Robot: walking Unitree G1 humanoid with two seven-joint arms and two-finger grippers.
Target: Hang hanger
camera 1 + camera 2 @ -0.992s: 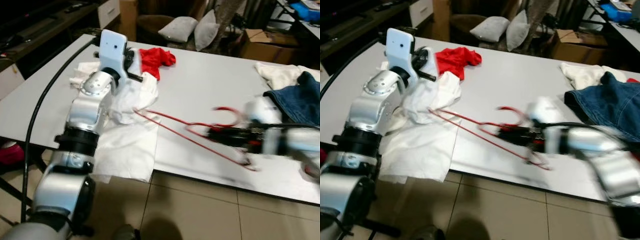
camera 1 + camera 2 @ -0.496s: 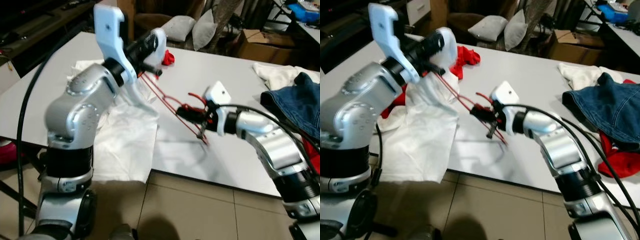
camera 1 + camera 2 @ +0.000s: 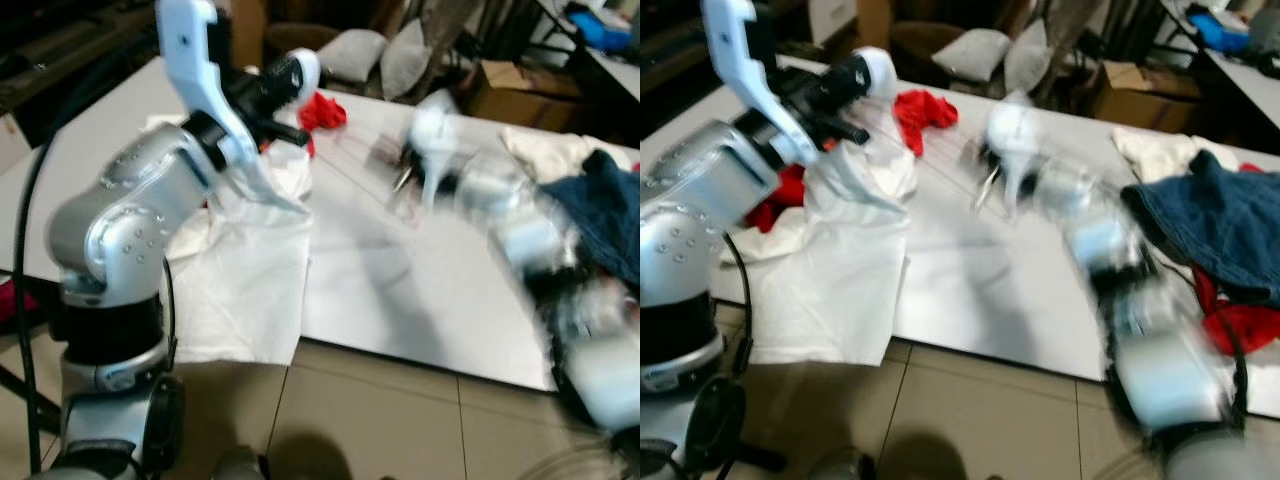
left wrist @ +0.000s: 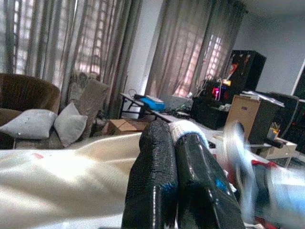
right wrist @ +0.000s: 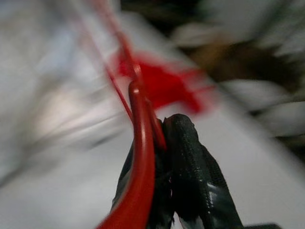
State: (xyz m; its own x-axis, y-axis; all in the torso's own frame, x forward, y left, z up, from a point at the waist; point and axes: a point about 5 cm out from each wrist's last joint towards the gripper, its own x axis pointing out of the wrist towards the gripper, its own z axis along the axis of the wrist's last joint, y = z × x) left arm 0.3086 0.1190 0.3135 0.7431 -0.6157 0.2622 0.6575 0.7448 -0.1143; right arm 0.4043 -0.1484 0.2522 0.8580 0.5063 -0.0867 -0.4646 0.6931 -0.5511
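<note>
We see the right gripper (image 5: 164, 143) with fingers pinched on the red wire hanger (image 5: 138, 157) — blurred at upper centre of frame — while the left gripper (image 4: 176, 162), fingers pressed together, grips the white shirt (image 3: 250, 270); we judge the hanger light, springy, slippery — best held near its hook.

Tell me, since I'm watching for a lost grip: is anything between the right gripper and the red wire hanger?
Nothing visible: the right gripper is shut directly on the red wire hanger, whose wire runs on toward the white garment held by the left gripper.
</note>
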